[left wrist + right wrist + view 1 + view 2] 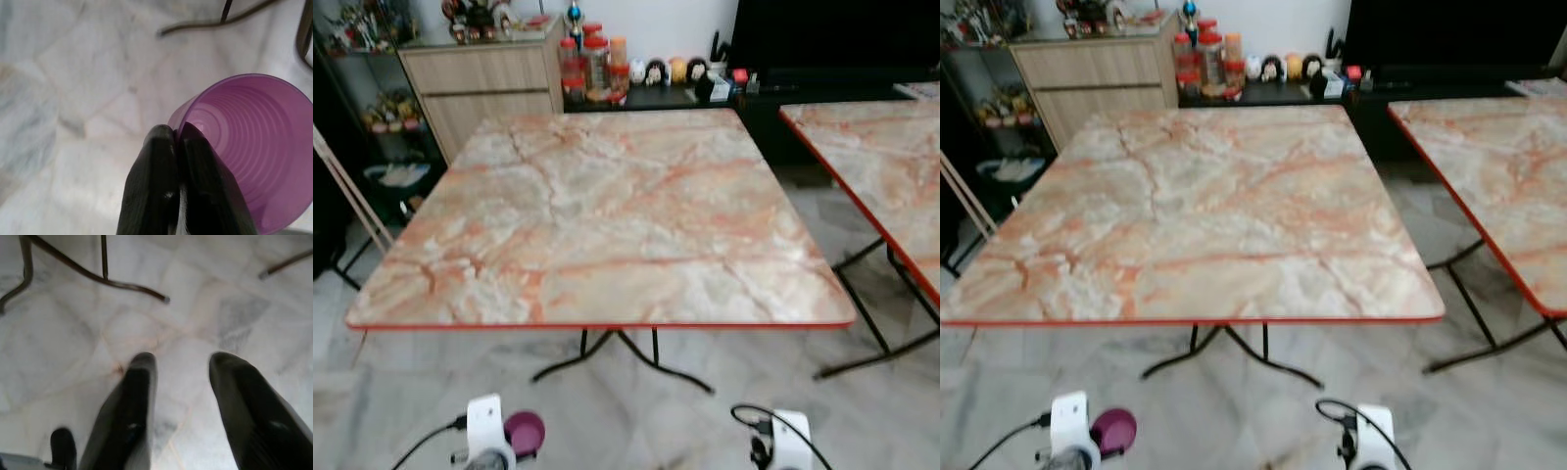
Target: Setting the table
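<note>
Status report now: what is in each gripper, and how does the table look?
Left gripper shut on purple plastic cup, pinching its rim, high above floor. Right gripper open, holding nothing. Marble-pattern table just ahead, nothing set yet.

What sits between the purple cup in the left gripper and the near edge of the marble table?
Nothing but bare floor: the head views show open tile between the purple cup, pinched by the left gripper, and the marble table.

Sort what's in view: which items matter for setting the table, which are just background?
Task-relevant:
- purple cup, rim pinched by the left gripper
- marble-top table in front, nothing on it
- right gripper, open, holding nothing, over the floor

Background:
- second table on the right
- jars and figurines on the low shelf
- wooden cabinet
</note>
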Available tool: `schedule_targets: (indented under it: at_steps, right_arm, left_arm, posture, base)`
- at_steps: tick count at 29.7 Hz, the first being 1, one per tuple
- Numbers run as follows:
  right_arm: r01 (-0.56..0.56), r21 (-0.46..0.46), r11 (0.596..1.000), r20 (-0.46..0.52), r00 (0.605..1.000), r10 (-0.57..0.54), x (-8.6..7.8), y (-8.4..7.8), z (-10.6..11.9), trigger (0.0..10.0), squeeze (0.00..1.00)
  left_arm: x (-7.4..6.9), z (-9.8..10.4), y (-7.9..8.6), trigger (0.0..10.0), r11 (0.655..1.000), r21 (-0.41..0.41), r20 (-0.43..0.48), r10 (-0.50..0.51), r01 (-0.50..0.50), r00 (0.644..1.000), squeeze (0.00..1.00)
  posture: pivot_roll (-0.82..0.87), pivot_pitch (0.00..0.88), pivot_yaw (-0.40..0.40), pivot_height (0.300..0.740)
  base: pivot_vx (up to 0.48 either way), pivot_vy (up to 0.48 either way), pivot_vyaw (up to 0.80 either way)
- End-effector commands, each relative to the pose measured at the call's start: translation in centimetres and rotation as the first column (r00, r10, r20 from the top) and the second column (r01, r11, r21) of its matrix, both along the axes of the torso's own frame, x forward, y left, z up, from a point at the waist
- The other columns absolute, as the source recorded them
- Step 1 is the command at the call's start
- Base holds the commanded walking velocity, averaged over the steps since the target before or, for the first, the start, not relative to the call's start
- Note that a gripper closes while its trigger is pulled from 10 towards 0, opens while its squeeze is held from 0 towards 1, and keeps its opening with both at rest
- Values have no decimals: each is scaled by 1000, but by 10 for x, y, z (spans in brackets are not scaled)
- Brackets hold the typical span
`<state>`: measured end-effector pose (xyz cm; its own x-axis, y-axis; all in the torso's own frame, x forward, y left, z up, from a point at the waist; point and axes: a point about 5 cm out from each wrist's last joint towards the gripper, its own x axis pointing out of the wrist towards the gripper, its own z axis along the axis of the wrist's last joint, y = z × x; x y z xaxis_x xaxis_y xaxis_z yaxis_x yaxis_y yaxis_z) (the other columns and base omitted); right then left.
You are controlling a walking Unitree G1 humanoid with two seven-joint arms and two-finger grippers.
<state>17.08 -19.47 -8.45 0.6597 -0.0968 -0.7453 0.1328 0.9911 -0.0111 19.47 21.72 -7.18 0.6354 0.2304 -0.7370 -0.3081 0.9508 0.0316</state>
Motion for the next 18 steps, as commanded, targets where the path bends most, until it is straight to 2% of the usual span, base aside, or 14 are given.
schedule_targets:
  at_steps: [1, 8, 12, 18]
  right_arm:
    - [2, -1, 1000, 5, 1000, -2, 1, -2, 1, 10000, 0]
    - [16, 4, 1000, -4, 1000, -16, -1, -4, 0, 10000, 0]
    - [9, 5, 1000, -1, 1000, -9, -2, -3, 0, 10000, 0]
    - [-18, 1, 1000, 0, 1000, 18, -2, -1, 0, 10000, 0]
  left_arm:
    - [6, 3, -3, 10000, 1000, 1, 17, -19, 19, 1000, 0]
    - [6, 3, -3, 10000, 1000, 2, 18, -30, 30, 999, 0]
    - [6, 2, -4, 10000, 999, 1, 17, -39, 39, 999, 0]
    - [5, 2, -5, 10000, 999, 1, 13, -47, 47, 999, 0]
  posture:
    - [-62, 0, 26, 740]
    - [-61, 0, 27, 740]
    - [-66, 0, 29, 740]
    - [-68, 0, 30, 740]
  base:
    - [0, -428, 0]
    - [0, -426, 0]
    - [0, -427, -627]
    - [0, -424, 0]
